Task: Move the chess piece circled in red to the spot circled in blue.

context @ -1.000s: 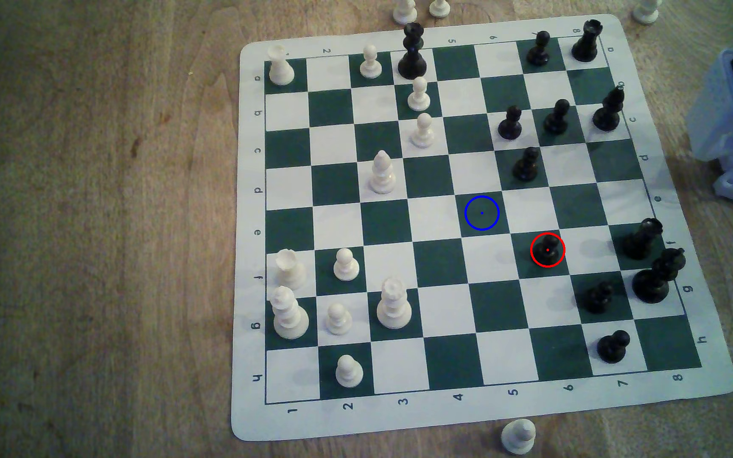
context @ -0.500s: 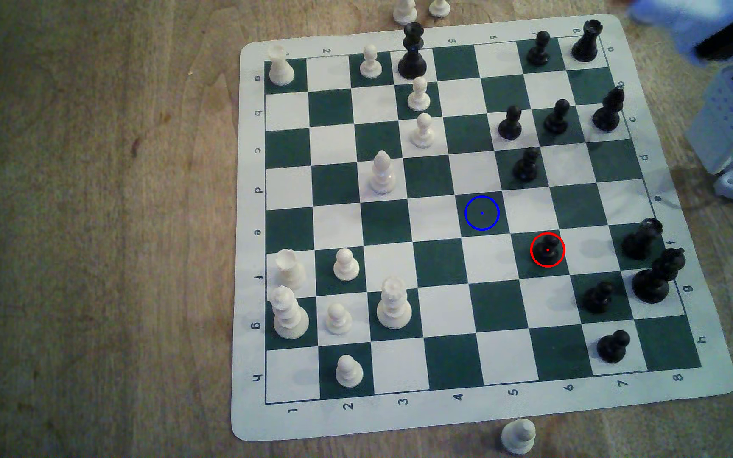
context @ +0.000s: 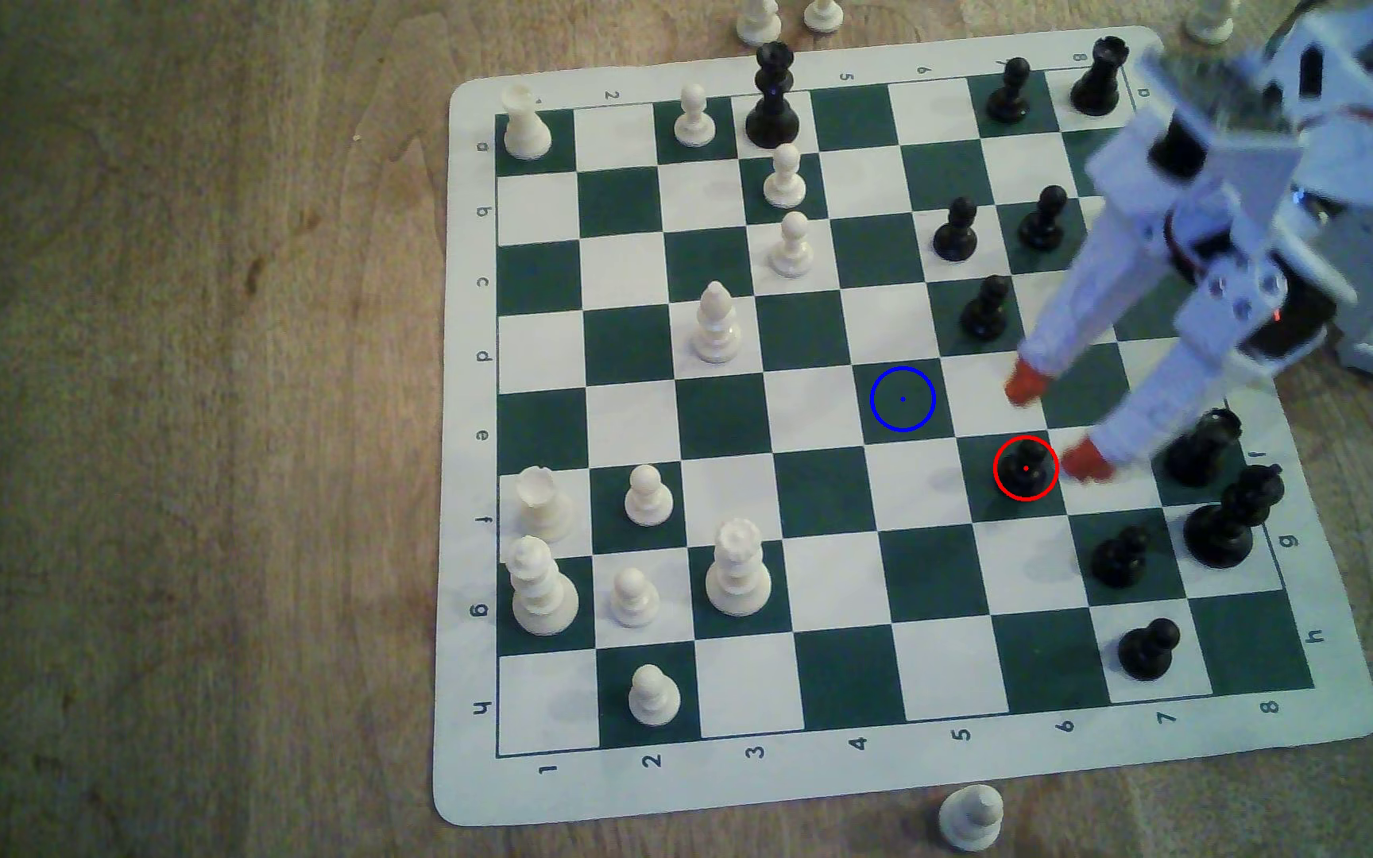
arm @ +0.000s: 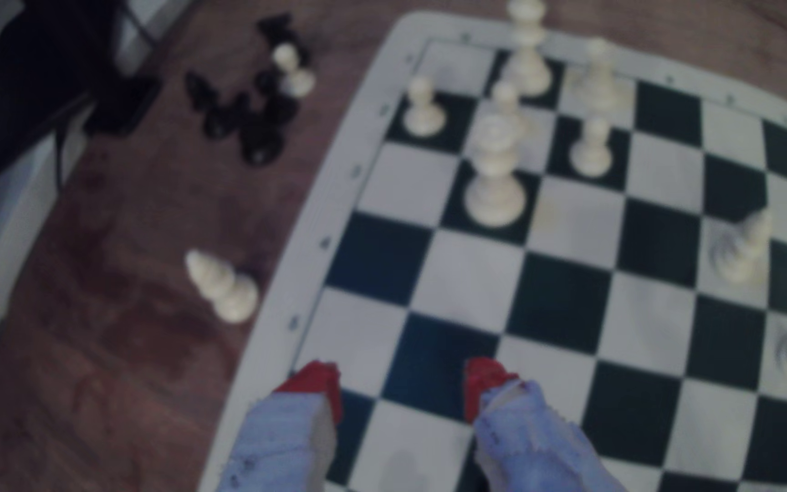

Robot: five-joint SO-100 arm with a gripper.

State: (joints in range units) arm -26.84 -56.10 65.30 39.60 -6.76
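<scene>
My gripper has its jaws spread wide with nothing between them, and its two white fingers end in red tips. In the exterior view one tip hangs over the white square next to the blue-ringed spot, and the other tip sits just beside the chess piece, on the exterior view's right of it; I cannot tell whether that tip touches the pawn. The pawn stands upright on its dark green square inside the red ring, one square diagonally from the spot, which has nothing on it. From the wrist view I see the same gripper with a dark square and a white one in the gap between the tips, though that picture is soft and I cannot read heights from it. Behind the fingers, the white arm reaches in from the exterior view's upper right and covers part of the board's corner there. Other black pawns stand near the fingers, and taller black pieces stand along the board's right edge in the exterior view. The chessboard lies flat on a wooden table, with the white pieces grouped toward the exterior view's left. A white bishop stands off the board by its near edge.
</scene>
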